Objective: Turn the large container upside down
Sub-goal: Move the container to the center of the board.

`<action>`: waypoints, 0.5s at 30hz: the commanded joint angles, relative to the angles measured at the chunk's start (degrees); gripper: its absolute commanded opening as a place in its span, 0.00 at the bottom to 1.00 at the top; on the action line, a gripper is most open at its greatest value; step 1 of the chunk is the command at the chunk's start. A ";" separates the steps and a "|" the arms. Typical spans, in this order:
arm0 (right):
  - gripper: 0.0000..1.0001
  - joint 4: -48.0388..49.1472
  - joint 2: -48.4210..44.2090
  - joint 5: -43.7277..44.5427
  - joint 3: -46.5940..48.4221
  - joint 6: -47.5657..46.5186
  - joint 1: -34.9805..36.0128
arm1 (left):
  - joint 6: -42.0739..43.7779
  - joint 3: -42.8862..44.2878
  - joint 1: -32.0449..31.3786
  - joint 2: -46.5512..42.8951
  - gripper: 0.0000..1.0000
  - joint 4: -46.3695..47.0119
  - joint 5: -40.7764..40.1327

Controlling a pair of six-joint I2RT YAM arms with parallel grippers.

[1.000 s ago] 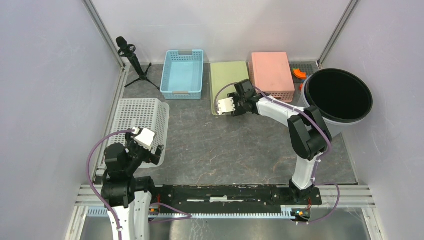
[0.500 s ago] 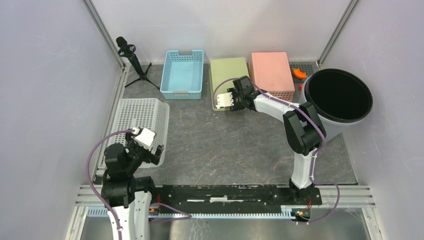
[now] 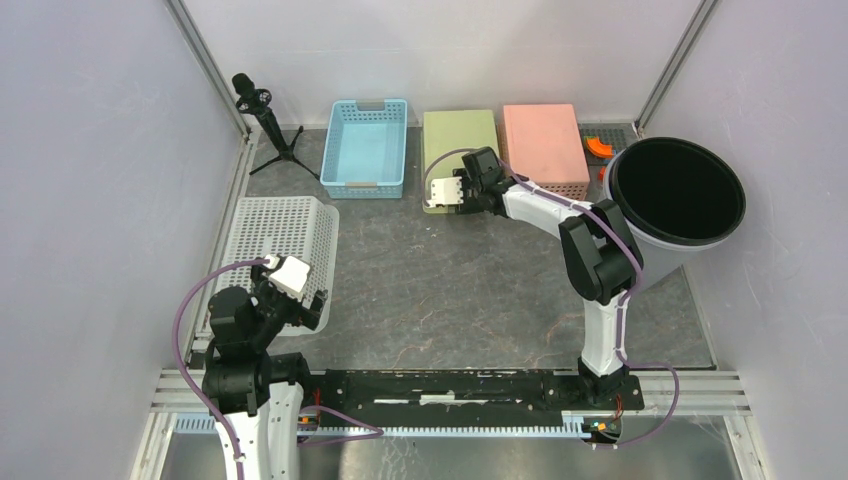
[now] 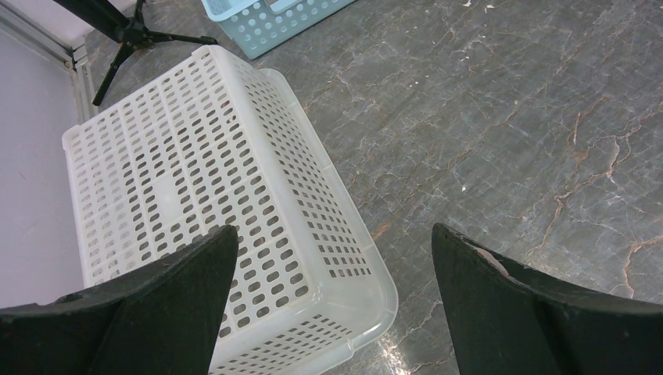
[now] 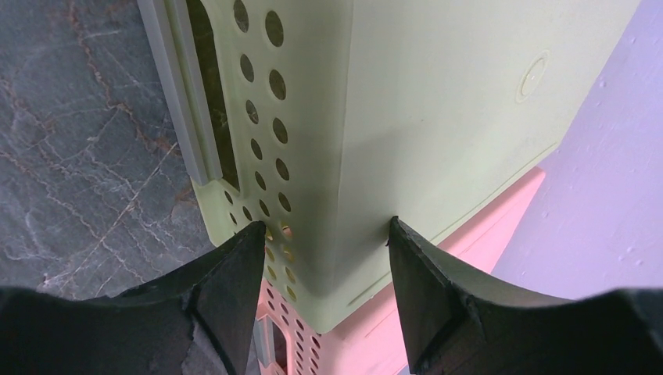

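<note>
While bottom up, green perforated container (image 3: pixel 458 140).

Legible text, labels, brands, numbers, signs: none in any view.
Nearest candidate: small round moulded mark (image 5: pixel 534 76) on the flat base of the green basket (image 5: pixel 438 117), upper right of the right wrist view. Plain ring only, no characters readable.
</note>
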 commanded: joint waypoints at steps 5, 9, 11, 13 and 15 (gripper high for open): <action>0.64 -0.43 2.76 1.78 3.17 2.09 -0.87 | 1.60 1.56 0.56 0.23 1.00 1.08 0.52; 0.64 -0.73 2.82 1.40 3.56 2.10 -0.95 | 1.60 1.55 0.50 0.22 1.00 1.08 0.51; 0.64 -0.72 2.63 1.38 3.56 2.04 -0.96 | 1.60 1.62 0.51 0.18 1.00 1.04 0.48; 0.65 -0.72 2.38 1.26 3.64 2.03 -0.97 | 1.56 1.57 0.52 0.22 1.00 1.06 0.46; 0.66 -0.98 1.84 0.51 3.74 2.13 -0.96 | 1.61 1.56 0.52 0.18 1.00 1.08 0.47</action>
